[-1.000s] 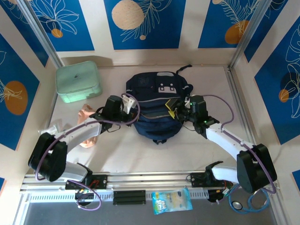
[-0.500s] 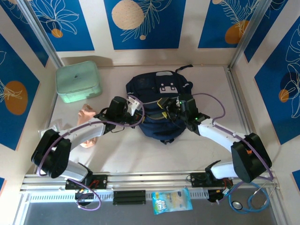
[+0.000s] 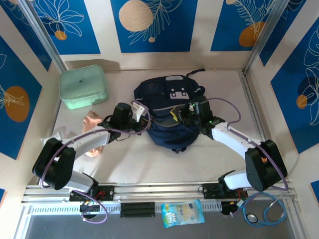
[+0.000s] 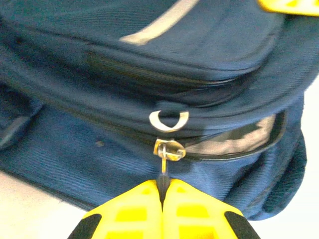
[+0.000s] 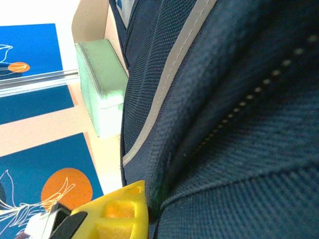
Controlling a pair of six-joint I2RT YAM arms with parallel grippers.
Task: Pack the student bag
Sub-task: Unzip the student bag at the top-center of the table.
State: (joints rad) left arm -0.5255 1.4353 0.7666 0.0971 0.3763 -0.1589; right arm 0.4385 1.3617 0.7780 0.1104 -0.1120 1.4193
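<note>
Right gripper (image 3: 180, 113) is shifting left onto student bag (image 3: 167, 92), grip unclear; left gripper (image 4: 162, 194) is pinching zipper pull (image 4: 168, 149) just ahead, zip running crosswise.

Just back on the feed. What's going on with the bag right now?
The left gripper is shut on the zipper pull of the student bag. The zipper is partly open, with a gap showing to the right of the slider. The right gripper is pressed into the bag's fabric on the opposite side; whether it has pinched any fabric I cannot tell. The mint green box sits apart from the bag, at the far left of the table.
</note>
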